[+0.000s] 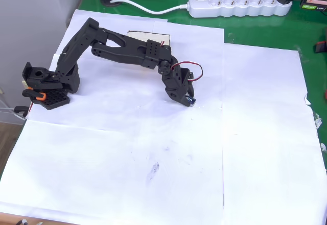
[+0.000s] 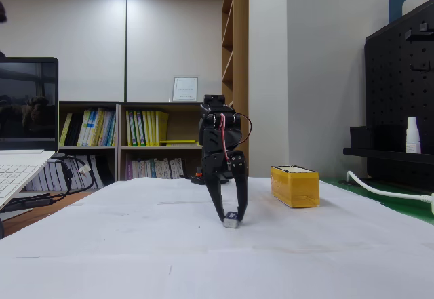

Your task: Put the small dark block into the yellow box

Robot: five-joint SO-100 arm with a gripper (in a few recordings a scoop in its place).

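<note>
The gripper [image 2: 230, 219] points straight down onto the white paper [image 1: 153, 148] covering the counter, its jaws pinching the small dark block [image 2: 231, 220], which appears to rest on the paper, well apart from the yellow box [image 2: 295, 186]. In the overhead view the block [image 1: 189, 101] peeks out below the gripper [image 1: 187, 99], and the yellow box [image 1: 148, 34] lies mostly hidden under the arm. The step in hand looks like the grasp. To do it well, keep the pinch square on the block's sides, lift straight up before swinging toward the box, and clear its rim before letting go. Count: one block, one box, one white power strip [image 1: 240, 5] beyond the box.
</note>
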